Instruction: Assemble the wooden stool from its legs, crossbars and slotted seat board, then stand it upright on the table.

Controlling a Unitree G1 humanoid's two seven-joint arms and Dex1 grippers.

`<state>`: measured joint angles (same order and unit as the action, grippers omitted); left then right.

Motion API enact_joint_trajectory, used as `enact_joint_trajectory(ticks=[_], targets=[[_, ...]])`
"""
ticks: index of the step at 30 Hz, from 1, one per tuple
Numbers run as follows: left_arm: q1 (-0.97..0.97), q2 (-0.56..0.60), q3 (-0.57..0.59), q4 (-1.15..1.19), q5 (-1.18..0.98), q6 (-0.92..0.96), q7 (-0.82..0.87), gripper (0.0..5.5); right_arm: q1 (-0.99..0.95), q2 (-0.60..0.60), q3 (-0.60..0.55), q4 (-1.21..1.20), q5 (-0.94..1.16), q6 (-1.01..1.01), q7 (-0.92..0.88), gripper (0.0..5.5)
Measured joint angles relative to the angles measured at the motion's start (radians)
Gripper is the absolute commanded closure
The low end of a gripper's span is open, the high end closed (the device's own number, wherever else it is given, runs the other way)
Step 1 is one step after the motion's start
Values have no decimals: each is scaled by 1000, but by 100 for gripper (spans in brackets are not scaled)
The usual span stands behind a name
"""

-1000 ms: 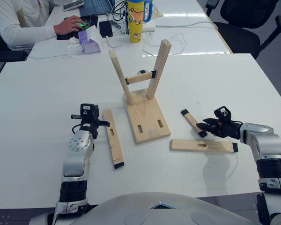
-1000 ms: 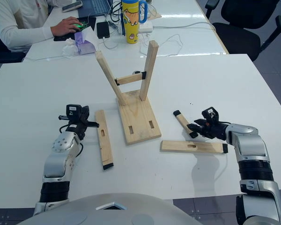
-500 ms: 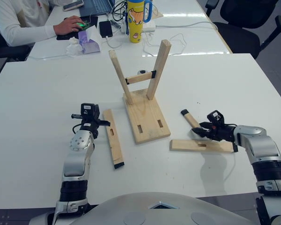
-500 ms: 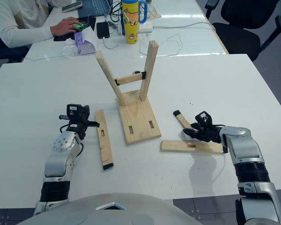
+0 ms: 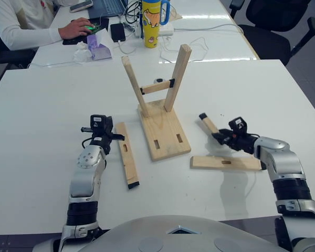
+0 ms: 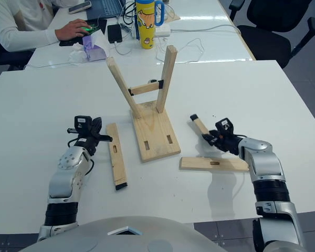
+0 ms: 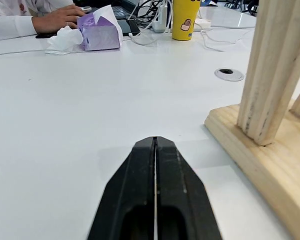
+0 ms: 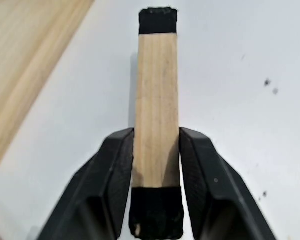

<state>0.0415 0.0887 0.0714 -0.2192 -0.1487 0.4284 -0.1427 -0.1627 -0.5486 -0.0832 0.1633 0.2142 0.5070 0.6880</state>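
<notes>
right claw (image 5: 216,136) clamps a crossbar (image 5: 207,124) just right of the seat board (image 5: 165,134) at the table (image 5: 42,105) centre; left claw (image 7: 155,144), pressed together, sits beside a loose leg (image 5: 127,155).

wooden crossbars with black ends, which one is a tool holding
The short loose crossbar right of the pale slotted seat board, clamped in the right tool; the other crossbar is fitted between the upright wooden legs.

Matt pale wood seat board (image 5: 165,128), black-capped wooden crossbar (image 8: 157,100), smooth glossy table (image 5: 42,115)
</notes>
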Motion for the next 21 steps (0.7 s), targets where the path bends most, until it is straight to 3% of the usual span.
enact_joint_trajectory(ticks=[5, 11, 16, 21], targets=[[-61, 1, 57, -106, -188, 80, -78, 550, -114, 69, -105, -20, 66, -146, -75, 419], [-78, 78, 46, -251, -424, 257, -227, 550, -97, 160, -121, -290, 171, -227, -103, 419], [-110, 84, 81, -320, -684, 401, -247, 550, -18, 187, -13, -502, 258, -189, -46, 419], [-191, 121, 119, -281, -878, 533, -211, 550, 58, 187, 124, -535, 185, -232, -9, 419]])
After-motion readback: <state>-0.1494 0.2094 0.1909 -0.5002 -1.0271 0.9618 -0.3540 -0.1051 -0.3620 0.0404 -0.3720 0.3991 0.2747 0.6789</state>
